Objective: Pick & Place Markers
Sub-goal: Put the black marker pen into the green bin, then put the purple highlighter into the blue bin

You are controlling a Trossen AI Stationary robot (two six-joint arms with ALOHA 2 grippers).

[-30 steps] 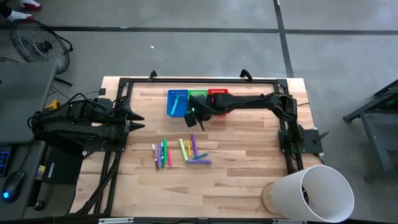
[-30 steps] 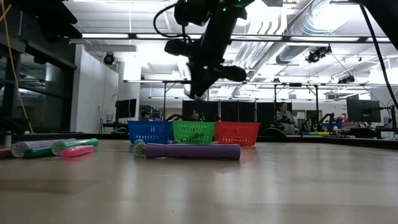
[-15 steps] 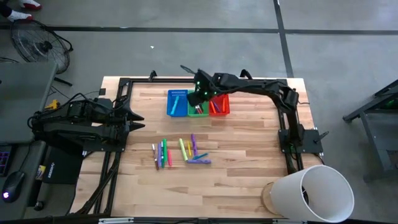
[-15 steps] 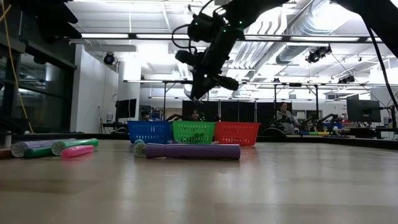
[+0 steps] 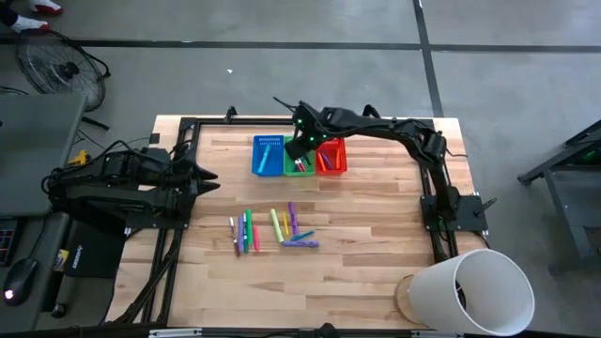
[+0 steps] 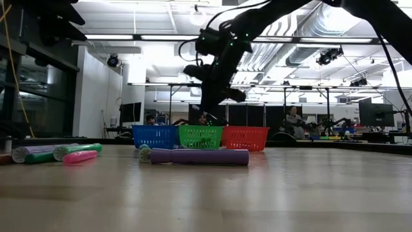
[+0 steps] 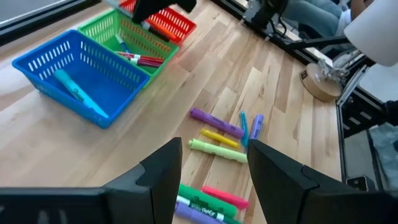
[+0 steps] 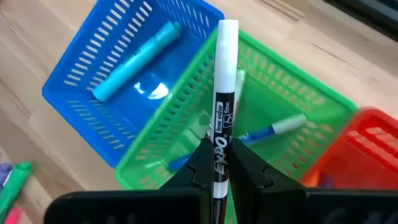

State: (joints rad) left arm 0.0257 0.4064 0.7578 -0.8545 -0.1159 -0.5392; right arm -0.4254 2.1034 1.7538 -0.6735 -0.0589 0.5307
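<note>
My right gripper (image 5: pixel 300 141) hangs over the green basket (image 5: pixel 299 161) at the table's far side, shut on a white marker with a black label (image 8: pixel 225 93). The blue basket (image 5: pixel 268 155) holds a teal marker (image 8: pixel 134 59). Beside them the red basket (image 5: pixel 331 157) and the green one hold a few markers each. Several loose markers (image 5: pixel 272 228) in mixed colours lie flat on the wood in the middle of the table. My left gripper (image 7: pixel 214 168) waits open at the table's left, its fingers apart with nothing between them. My right gripper pinches the white marker's labelled barrel (image 8: pixel 219 163) between its two fingers (image 8: pixel 202 163). The fingers slant down from the table's right. The marker's white end (image 8: pixel 227 28) sticks out well past the fingertips. It is lifted clear above the green basket.
A black frame (image 5: pixel 300 120) runs along the table's far edge and both sides. A white lamp shade (image 5: pixel 474 291) stands at the near right corner. Bare wood lies between the loose markers and the baskets and to their right.
My right gripper has carried the white marker toward the table's far edge, from just in front of the baskets to above the green basket, sinking a little and rolling its wrist. It has stayed shut on the marker. The loose markers have not moved.
</note>
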